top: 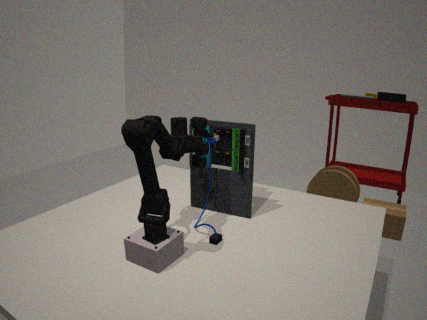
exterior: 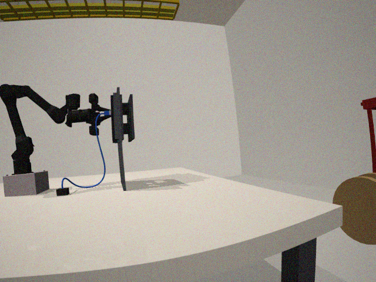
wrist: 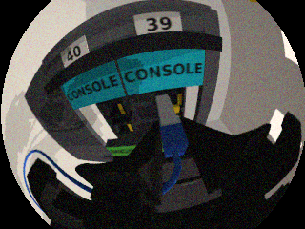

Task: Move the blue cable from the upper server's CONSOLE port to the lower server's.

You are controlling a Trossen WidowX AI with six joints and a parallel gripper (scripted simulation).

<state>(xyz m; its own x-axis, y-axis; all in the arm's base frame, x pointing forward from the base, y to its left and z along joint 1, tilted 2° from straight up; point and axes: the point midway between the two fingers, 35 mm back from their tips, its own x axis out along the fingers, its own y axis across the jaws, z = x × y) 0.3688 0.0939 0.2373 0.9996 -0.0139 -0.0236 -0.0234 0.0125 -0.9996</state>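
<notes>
Claw [top: 211,137] [exterior: 110,113] [wrist: 170,122] clamps the blue plug [top: 213,139] [exterior: 106,113] [wrist: 173,139], nose forward, seemingly unplugged; the lower CONSOLE label [top: 208,161] [wrist: 92,91] lies below it, so the move runs downward.

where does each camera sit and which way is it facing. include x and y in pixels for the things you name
Top: above the white table [top: 275,261] [exterior: 212,218], off to one side, looking slightly down across it; whole black arm [top: 146,169] [exterior: 14,118] shows.
Exterior: low beside the table, looking edge-on at the upright grey panel [top: 220,193] [exterior: 120,160]; most of the arm shows, cropped at left.
Wrist: on the arm near the gripper [top: 211,139] [exterior: 108,113] [wrist: 172,134], facing the teal CONSOLE labels [wrist: 164,72] [wrist: 92,88]; black fingers show.
Top and exterior share the panel and blue cable [top: 209,186] [exterior: 101,151] [wrist: 177,167].
</notes>
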